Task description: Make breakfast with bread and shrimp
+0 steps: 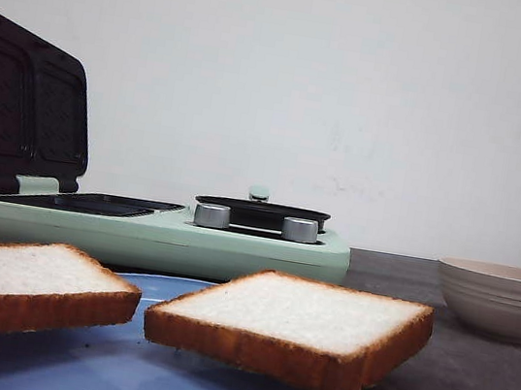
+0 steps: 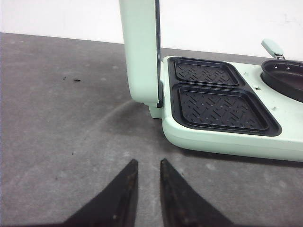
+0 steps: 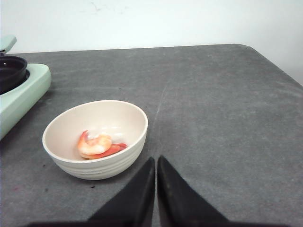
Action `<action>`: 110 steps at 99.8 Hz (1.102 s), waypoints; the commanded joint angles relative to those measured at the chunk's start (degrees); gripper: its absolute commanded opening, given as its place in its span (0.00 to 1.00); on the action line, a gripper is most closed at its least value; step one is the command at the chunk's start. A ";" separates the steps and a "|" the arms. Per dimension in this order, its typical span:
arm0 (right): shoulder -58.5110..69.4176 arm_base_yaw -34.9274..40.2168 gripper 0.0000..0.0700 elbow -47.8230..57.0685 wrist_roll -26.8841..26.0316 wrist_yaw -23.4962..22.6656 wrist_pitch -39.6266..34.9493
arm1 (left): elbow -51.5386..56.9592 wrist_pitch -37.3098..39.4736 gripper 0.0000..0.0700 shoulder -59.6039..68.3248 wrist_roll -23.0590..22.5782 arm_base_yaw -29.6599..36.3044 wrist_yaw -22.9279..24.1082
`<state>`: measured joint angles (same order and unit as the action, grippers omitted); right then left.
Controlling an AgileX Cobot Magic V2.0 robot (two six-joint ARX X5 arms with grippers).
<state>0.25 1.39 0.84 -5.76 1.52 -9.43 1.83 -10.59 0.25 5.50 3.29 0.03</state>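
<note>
The grey table [image 3: 227, 104] carries everything, and the layout reads as a working line laid out ahead of cooking. Biggest on it is the mint-green breakfast maker [image 1: 162, 229], set across the middle. Its lid [image 1: 24, 106] stands upright, so the two ridged black plates [image 2: 220, 109] lie bare, probably ready to take the slices. A small black pan [image 1: 261, 211] sits on the other end of the same machine, behind two silver knobs [image 1: 211, 215].

Nearest the front camera is a blue plate [image 1: 126, 371] holding the bread. The left slice [image 1: 26, 288] and the right slice [image 1: 295, 328] lie flat side by side, apart, the right one hanging past the plate's edge. That overhang may give a gripper an edge to pinch.

A cream bowl [image 3: 97, 139] stands to the right of the machine, well apart from the plate. In it lies the shrimp [image 3: 98, 145], curled and orange against the bottom, kept separate from the bread until it is wanted, I judge.

The left gripper [image 2: 147, 165] hangs over bare table just in front of the machine's hinge end, its jaws a narrow gap apart and holding nothing. The right gripper [image 3: 155, 163] hangs just beside the bowl, jaws almost together, also empty. Neither touches anything; each seems placed on the side it will serve, and no step has begun.
</note>
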 commanded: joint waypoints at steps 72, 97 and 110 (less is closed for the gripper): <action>-0.04 -0.02 0.00 0.57 -20.96 -5.22 14.25 | -0.35 -0.09 0.00 -0.07 25.77 0.11 -8.26; 1.90 0.00 0.00 13.16 -14.62 -7.15 10.75 | 11.65 -1.57 0.01 3.39 27.28 0.09 -8.59; 7.26 1.03 0.00 21.92 -9.35 -7.08 5.62 | 21.77 -3.69 0.01 11.47 20.26 0.11 -9.49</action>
<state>5.04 1.87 19.81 -19.88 -5.45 -1.39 18.98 -13.32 7.92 31.20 3.29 -9.06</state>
